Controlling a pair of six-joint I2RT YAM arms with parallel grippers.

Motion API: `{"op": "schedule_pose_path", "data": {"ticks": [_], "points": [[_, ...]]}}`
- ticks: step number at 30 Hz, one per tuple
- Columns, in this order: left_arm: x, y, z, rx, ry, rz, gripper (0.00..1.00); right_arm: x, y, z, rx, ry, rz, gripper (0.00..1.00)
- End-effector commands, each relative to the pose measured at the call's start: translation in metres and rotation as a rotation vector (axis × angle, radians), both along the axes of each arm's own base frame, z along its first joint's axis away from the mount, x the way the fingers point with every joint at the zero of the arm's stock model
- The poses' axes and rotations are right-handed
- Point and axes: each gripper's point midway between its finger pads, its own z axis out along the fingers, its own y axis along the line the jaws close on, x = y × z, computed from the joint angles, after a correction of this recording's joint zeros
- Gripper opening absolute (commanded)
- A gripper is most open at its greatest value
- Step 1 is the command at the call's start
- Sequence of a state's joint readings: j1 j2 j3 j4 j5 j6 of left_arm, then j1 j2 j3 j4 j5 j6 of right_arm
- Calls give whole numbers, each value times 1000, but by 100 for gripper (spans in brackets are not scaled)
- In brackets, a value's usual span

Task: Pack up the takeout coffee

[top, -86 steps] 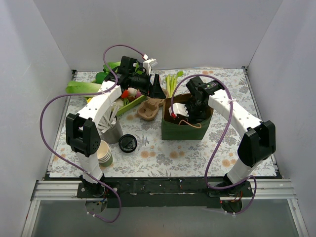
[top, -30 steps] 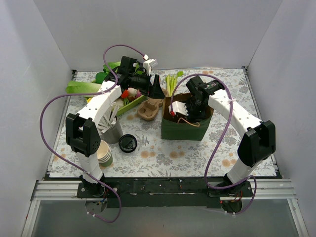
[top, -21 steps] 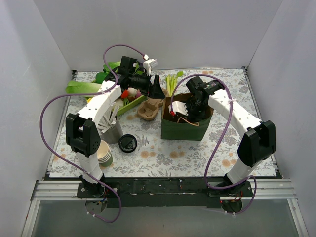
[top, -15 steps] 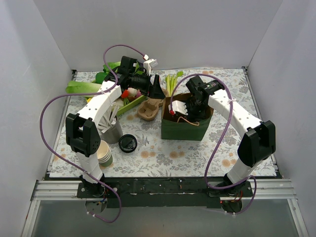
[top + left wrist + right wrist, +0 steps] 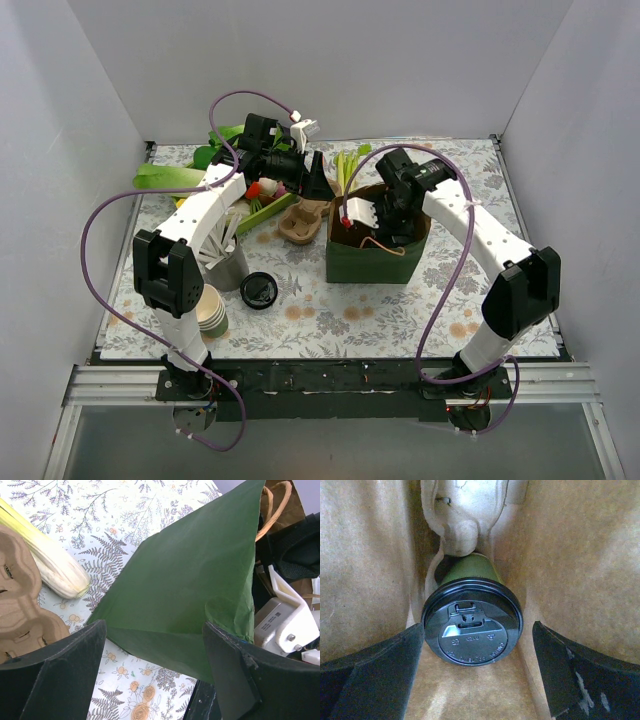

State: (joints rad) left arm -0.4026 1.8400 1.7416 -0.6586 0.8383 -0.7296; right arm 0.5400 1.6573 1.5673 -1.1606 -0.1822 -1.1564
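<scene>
The takeout coffee is a dark green cup [image 5: 470,570] with a black lid [image 5: 472,625]. It sits inside the green paper bag [image 5: 375,262], on its brown floor, with its lid facing the right wrist camera. A pulp carrier piece [image 5: 462,510] lies just beyond it. My right gripper [image 5: 477,667] is open above the cup, inside the bag's mouth [image 5: 385,215], and its fingers are clear of the lid. My left gripper [image 5: 155,670] is open and empty at the back of the table [image 5: 315,180], facing the bag's green side [image 5: 190,580].
A loose black lid [image 5: 258,290], a stack of green cups [image 5: 212,310] and a grey cup of white sticks [image 5: 228,262] stand at the front left. A pulp carrier [image 5: 303,220] lies left of the bag. Vegetables [image 5: 165,177] and celery [image 5: 50,565] lie at the back.
My right gripper has risen a little toward the back of the bag's mouth. The left arm has not moved.
</scene>
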Motion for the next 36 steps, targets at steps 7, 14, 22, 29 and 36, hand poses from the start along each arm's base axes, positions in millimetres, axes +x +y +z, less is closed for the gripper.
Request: {"op": "schedule_pose_path", "data": {"ticks": [7, 14, 22, 29, 36], "points": [[-13, 2, 34, -39, -80, -23, 78, -3, 0, 44, 50, -81, -26, 98], [-11, 1, 39, -39, -96, -20, 78, -9, -5, 67, 66, -101, -49, 98], [2, 12, 64, 27, -246, 17, 78, -10, -4, 98, 108, -150, -76, 98], [14, 41, 82, 168, -367, 127, 79, -3, -1, 119, 139, -205, -91, 98], [0, 111, 81, 486, -363, 280, 77, 8, -5, 157, 186, -334, -146, 95]]}}
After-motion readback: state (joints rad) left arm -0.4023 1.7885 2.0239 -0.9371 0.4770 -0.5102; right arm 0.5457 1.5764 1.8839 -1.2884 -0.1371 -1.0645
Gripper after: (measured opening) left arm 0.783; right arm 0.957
